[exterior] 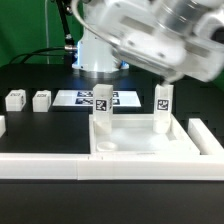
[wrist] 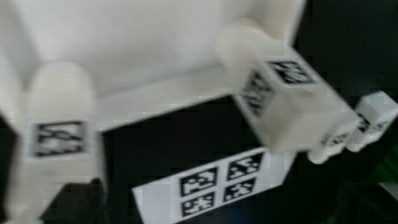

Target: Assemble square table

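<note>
The top [exterior: 150,145] lies flat on the black worktop [exterior: 30,128], near its front edge and toward the exterior view's right, with its raised rim up. Its front side sits against the long white rail [exterior: 40,165] that runs along the worktop's front edge; the two look to be touching.

One leg [exterior: 101,105] stands upright in the top's far corner toward the exterior view's left, and a second leg [exterior: 163,102] stands upright in the far corner toward that view's right, each with a tag on the face that shows. The top's two near corners carry no leg.

Two loose legs [exterior: 15,99] [exterior: 41,99] lie side by side, close but apart, near the worktop's edge at the exterior view's left, well apart from the top. Between them and the top, just behind the first leg, the marker board [exterior: 90,97] lies flat.

The arm [exterior: 130,25] reaches over the scene from behind, blurred. The pincer [exterior: 180,62] hangs above the second leg, clear of it, jaws wide and holding nothing. The wrist view looks down on both upright legs, the top's floor beyond them, the marker board and the loose legs
</note>
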Motion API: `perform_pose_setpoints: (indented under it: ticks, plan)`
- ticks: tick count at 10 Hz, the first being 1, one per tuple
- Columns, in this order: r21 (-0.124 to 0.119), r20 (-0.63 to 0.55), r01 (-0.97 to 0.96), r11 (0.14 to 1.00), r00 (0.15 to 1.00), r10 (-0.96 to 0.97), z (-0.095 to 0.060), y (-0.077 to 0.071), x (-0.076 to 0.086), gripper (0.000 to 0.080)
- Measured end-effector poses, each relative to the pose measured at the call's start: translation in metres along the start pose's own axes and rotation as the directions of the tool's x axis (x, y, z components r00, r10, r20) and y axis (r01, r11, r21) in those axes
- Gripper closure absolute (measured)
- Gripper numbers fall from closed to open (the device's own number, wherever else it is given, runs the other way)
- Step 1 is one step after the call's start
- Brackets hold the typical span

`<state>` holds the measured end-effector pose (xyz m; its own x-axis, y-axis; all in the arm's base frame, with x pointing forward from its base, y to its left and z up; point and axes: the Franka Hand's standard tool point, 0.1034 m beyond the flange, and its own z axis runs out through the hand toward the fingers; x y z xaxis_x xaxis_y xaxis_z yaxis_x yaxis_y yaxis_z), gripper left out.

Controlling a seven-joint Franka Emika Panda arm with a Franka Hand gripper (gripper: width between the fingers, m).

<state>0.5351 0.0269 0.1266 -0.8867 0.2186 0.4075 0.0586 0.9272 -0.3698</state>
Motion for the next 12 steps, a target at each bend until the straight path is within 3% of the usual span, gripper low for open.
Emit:
perform_pose_setpoints:
  ticks: [2, 7, 8, 10, 11, 12]
  plan:
    - [-0.011, -0.003, -0.099, 0.995, 0.995, 0.099, 0.011, -0.035, 0.006, 0.015]
    - [-0.012, -0.017, -0.46, 0.888, 0.888, 0.46, 0.012, -0.035, 0.006, 0.015]
    - [-0.04, -0.088, -0.546, 0.837, 0.836, 0.542, 0.007, -0.045, 0.014, 0.015]
    - [-0.05, -0.107, -0.758, 0.65, 0.651, 0.752, 0.009, -0.095, 0.029, 0.015]
    - [-0.038, -0.115, -0.824, 0.565, 0.565, 0.817, 0.019, -0.113, 0.037, 0.015]
    - [-0.008, -0.127, -0.889, 0.458, 0.456, 0.881, 0.032, -0.121, 0.046, 0.015]
